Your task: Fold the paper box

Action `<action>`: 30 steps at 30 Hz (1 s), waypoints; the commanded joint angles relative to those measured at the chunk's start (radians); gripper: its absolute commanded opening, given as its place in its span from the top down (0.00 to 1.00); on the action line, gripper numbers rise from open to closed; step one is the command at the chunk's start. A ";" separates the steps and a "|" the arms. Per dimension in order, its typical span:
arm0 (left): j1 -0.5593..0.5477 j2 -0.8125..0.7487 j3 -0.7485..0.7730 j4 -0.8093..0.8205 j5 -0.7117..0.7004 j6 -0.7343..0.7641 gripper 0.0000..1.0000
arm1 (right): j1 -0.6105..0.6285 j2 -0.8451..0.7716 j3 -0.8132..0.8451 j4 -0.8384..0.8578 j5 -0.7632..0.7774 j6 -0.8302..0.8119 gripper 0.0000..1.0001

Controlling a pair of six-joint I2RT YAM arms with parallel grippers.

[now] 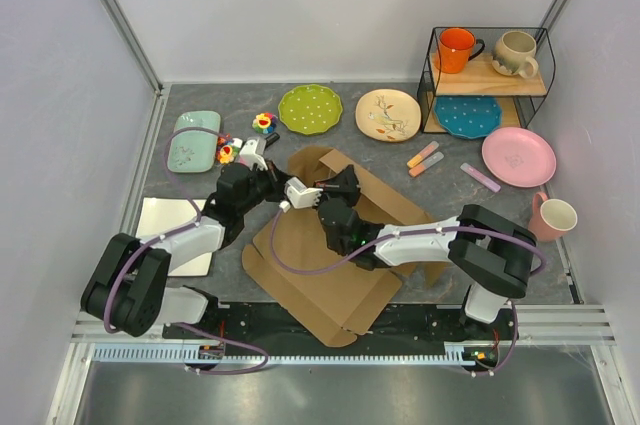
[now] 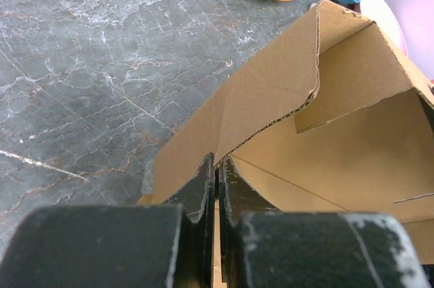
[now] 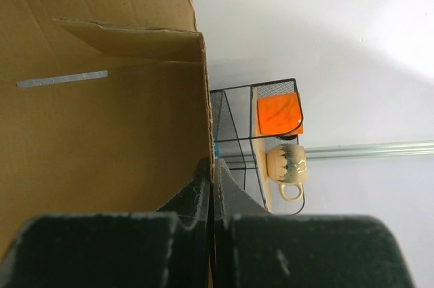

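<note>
Box [image 1: 320, 285] slants across mid-frame; left gripper [image 1: 298, 191] and right gripper [image 1: 335, 185] both pinch its upper wall, side by side.

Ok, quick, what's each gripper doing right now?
Left gripper: shut, pinching a raised wall of the cardboard box.
Right gripper: shut, also pinching an edge of the cardboard box.

I'm driving a robotics test cell, not a real kitchen. Plain white panel walls [image 1: 350, 5] in aluminium framing [image 1: 122, 17] box in a marble-look table [image 1: 220, 100]. Beyond my right pincer [image 1: 338, 183] sit staged props: a green plate [image 1: 310, 108] and, further right, a wire shelf [image 1: 480, 80] holding 2 mugs.
</note>
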 commanded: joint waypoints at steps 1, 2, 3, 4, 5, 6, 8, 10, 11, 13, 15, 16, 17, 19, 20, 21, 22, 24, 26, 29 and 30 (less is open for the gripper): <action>-0.023 -0.032 -0.042 0.077 -0.044 -0.123 0.98 | 0.016 0.028 0.005 0.070 0.037 -0.016 1.00; -0.027 -0.034 -0.045 0.077 -0.044 -0.135 0.98 | 0.016 0.033 0.000 0.090 0.045 -0.022 1.00; -0.038 -0.035 -0.047 0.077 -0.044 -0.142 0.98 | 0.021 0.035 -0.004 0.101 0.048 -0.030 1.00; -0.041 -0.041 -0.052 0.076 -0.049 -0.152 0.98 | 0.025 0.036 -0.009 0.116 0.051 -0.046 1.00; -0.046 -0.043 -0.059 0.077 -0.050 -0.173 0.98 | 0.027 0.039 -0.015 0.143 0.056 -0.057 1.00; -0.052 -0.048 -0.065 0.082 -0.053 -0.185 0.98 | 0.030 0.038 -0.015 0.150 0.060 -0.060 1.00; -0.061 -0.058 -0.079 0.087 -0.056 -0.210 0.98 | 0.038 0.039 -0.023 0.174 0.063 -0.077 1.00; -0.081 -0.064 -0.088 0.087 -0.062 -0.215 0.98 | 0.045 0.041 -0.029 0.197 0.072 -0.091 1.00; -0.090 -0.071 -0.101 0.085 -0.069 -0.221 0.98 | 0.047 0.041 -0.038 0.225 0.077 -0.108 1.00; -0.112 -0.074 -0.116 0.087 -0.084 -0.233 0.98 | 0.059 0.042 -0.046 0.240 0.086 -0.117 1.00; -0.131 -0.071 -0.137 0.090 -0.093 -0.258 0.98 | 0.068 0.045 -0.061 0.268 0.092 -0.129 1.00; -0.138 -0.069 -0.144 0.096 -0.093 -0.265 0.98 | 0.076 0.047 -0.066 0.278 0.100 -0.134 1.00; -0.141 -0.061 -0.154 0.103 -0.092 -0.285 0.98 | 0.082 0.050 -0.078 0.307 0.102 -0.154 1.00; -0.151 -0.052 -0.161 0.111 -0.087 -0.302 0.97 | 0.099 0.059 -0.090 0.349 0.112 -0.183 1.00; -0.153 -0.048 -0.159 0.110 -0.083 -0.320 0.96 | 0.104 0.061 -0.104 0.401 0.118 -0.198 1.00; -0.155 -0.037 -0.158 0.110 -0.072 -0.327 0.94 | 0.110 0.067 -0.110 0.421 0.122 -0.221 1.00; -0.156 -0.028 -0.153 0.110 -0.067 -0.342 0.93 | 0.125 0.071 -0.122 0.438 0.132 -0.225 1.00; -0.158 0.000 -0.145 0.108 -0.037 -0.353 0.89 | 0.145 0.074 -0.136 0.452 0.141 -0.226 1.00; -0.158 0.018 -0.130 0.091 -0.009 -0.360 0.85 | 0.157 0.077 -0.159 0.470 0.158 -0.226 1.00; -0.159 0.037 -0.127 0.074 0.029 -0.365 0.80 | 0.176 0.082 -0.188 0.504 0.178 -0.231 1.00; -0.159 0.038 -0.131 0.073 0.034 -0.367 0.80 | 0.180 0.081 -0.194 0.506 0.181 -0.231 1.00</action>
